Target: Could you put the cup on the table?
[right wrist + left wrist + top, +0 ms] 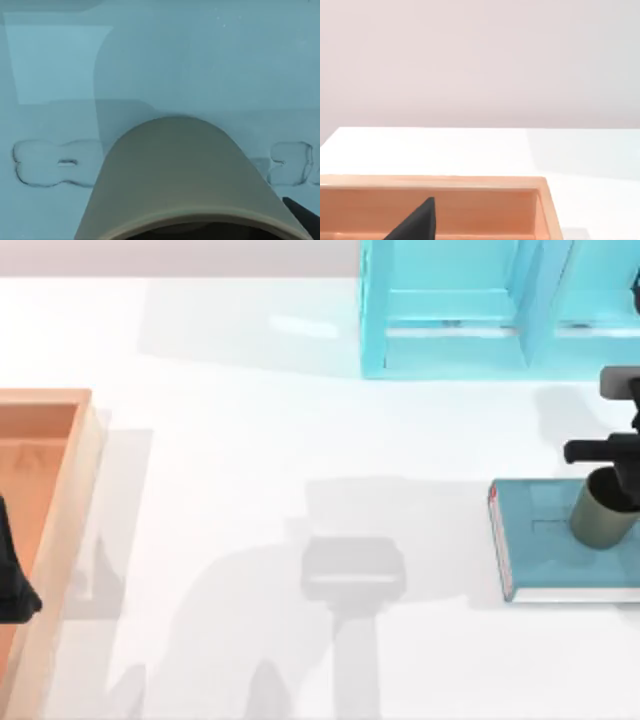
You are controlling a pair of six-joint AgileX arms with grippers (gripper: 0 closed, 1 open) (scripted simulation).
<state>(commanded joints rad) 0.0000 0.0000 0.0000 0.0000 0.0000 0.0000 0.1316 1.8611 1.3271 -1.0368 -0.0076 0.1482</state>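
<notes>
Top view: your right hand (612, 475) is at the cup (598, 510) on the book (545, 540), grip state unclear; a loose hold could tip it short of the desk (300, 440).

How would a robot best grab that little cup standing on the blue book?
Probably by the rim, coming from above. The cup stands upright on the book with its mouth open and no handle, so one finger inside and one outside would suit. The right gripper is already at its top.

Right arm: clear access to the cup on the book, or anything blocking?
Probably yes. The right gripper is already at the cup, which stands upright on the teal book, with nothing beside it. The left gripper is far off, over the wooden tray.
</notes>
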